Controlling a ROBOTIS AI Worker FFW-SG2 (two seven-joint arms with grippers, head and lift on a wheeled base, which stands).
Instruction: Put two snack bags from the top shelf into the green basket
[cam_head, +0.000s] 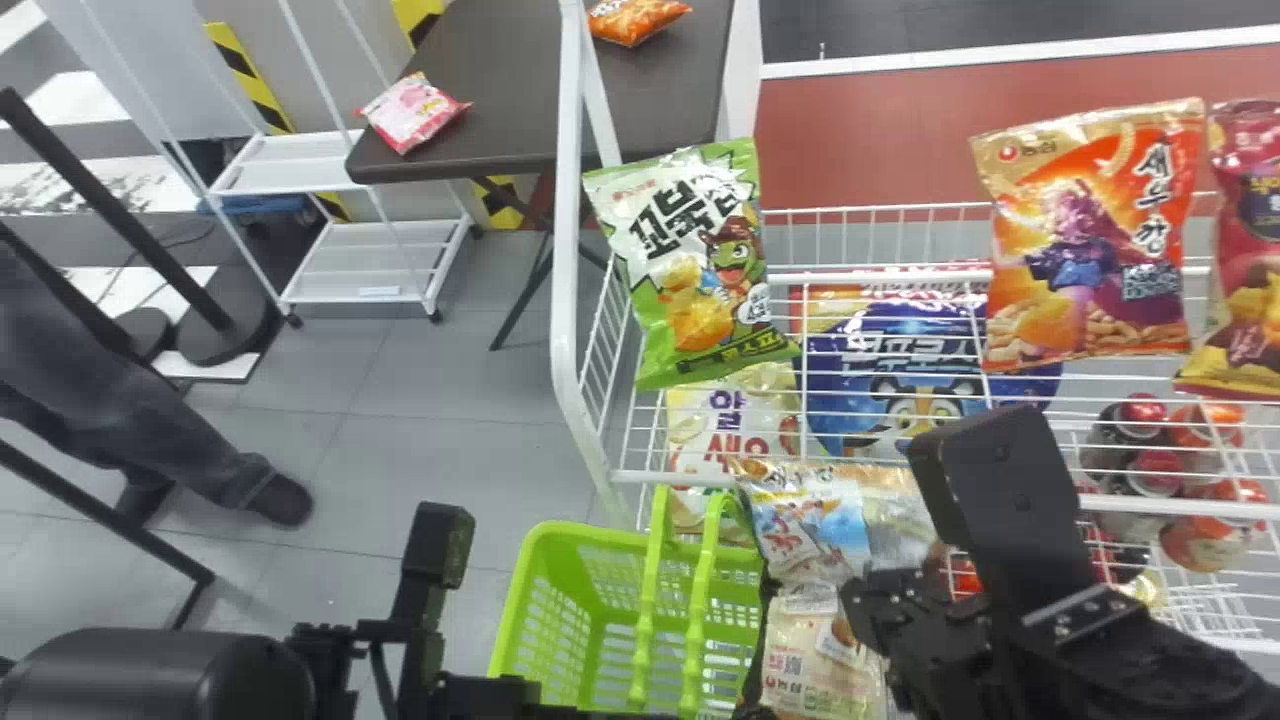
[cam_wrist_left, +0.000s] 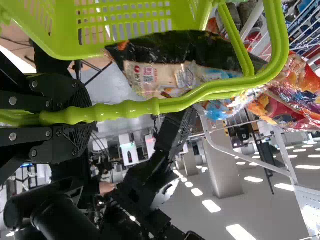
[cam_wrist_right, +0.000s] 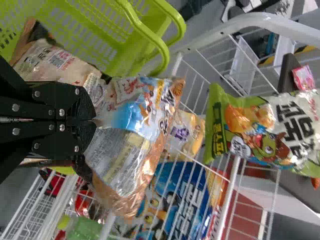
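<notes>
Snack bag (cam_head: 805, 525): in my head view it hangs at my right end effector (cam_head: 905, 535), just beyond the green basket (cam_head: 575, 535), which lies to that end effector's left. I judge I'm on the carry-over step: next I'd swing left over the rim, lower and let go. The beige part beside the basket is gathered into the same pinch; I can't tell whether it's the other half of the same bag. Through the left wrist view, my left end effector is closed around the basket handle (cam_wrist_left: 120, 111), steadying it. In the right wrist view, my right one is clamped with the bag's crumpled part between its fingertips; the printed end seam points away from them, and the long axis seems to run outward along the fingers, folds permitting.
</notes>
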